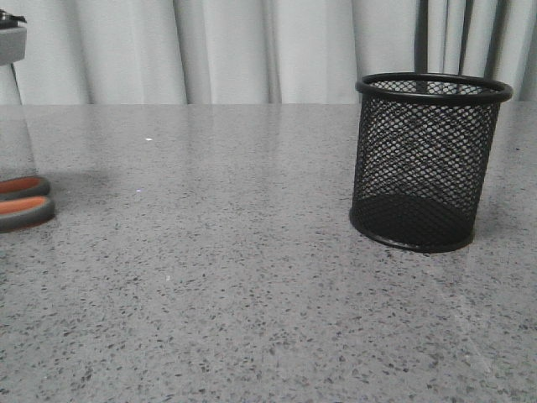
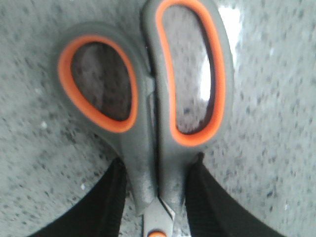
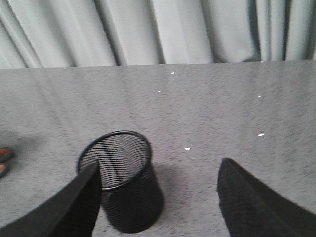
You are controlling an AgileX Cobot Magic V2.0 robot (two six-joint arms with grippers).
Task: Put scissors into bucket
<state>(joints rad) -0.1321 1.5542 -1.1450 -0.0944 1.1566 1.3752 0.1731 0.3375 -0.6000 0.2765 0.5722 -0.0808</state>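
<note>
The scissors (image 2: 153,123) fill the left wrist view, their dark grey handle loops lined in orange and pressed side by side, the speckled stone showing through both loops. The left gripper (image 2: 157,197) has its two black fingers (image 2: 111,197) set tight against either flank of the handle neck, just above the orange pivot at the bottom edge, so it is clenched on the scissors. In the front view only the two loop ends (image 1: 23,201) peek in at the middle of the left edge, low over the table (image 1: 252,277).

The bucket (image 1: 426,164), a black wire-mesh cylinder with a solid rolled rim, stands upright at the right of the front view, well apart from the scissors. The right gripper (image 3: 158,197) is held back from it with its fingers spread wide, released; one finger (image 3: 74,202) overlaps the bucket's rim (image 3: 114,160) in the lower left of that frame.

The table is grey speckled stone with a slight sheen and a few white flecks. Behind its far edge hang pale grey pleated curtains (image 1: 252,50)
</note>
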